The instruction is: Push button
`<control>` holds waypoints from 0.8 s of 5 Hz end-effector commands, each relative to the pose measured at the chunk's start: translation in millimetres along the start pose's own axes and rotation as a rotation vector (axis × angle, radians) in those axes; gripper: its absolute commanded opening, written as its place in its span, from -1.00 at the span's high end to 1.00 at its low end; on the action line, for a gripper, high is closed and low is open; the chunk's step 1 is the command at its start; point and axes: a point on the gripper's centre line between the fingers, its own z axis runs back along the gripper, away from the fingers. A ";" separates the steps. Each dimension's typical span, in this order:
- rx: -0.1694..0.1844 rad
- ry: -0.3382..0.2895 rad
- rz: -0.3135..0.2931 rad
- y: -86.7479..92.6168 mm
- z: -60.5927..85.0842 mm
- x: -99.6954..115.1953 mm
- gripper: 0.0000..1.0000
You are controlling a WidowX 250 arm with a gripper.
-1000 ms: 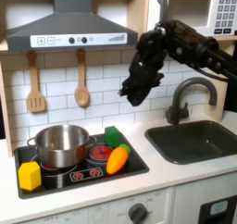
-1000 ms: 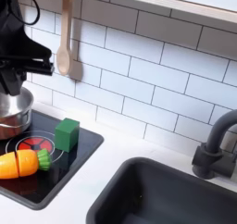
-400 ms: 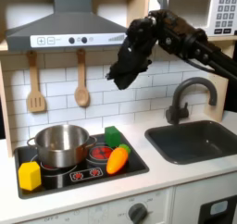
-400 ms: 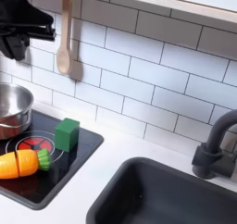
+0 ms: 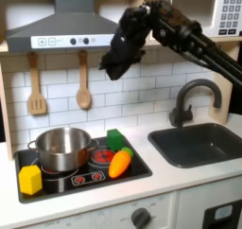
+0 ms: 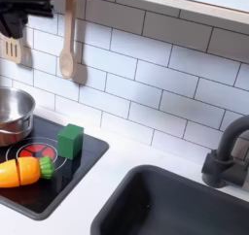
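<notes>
The black robot gripper has risen toward the grey range hood's small dark buttons at ten o'clock (finger spread: cannot tell), nearing the press.

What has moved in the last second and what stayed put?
The gripper rose and swung toward the first exterior view's left, up near the hood and its buttons. It took hold of nothing and let go of nothing. The pot, carrot, green block, yellow block, spoon and faucet stayed where they were.
</notes>
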 end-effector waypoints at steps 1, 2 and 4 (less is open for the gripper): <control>0.009 -0.052 -0.006 5.5 1.7 18.5 1.00; 0.008 -0.078 -0.011 4.0 2.1 25.8 1.00; 0.025 -0.130 -0.012 8.0 8.0 39.4 1.00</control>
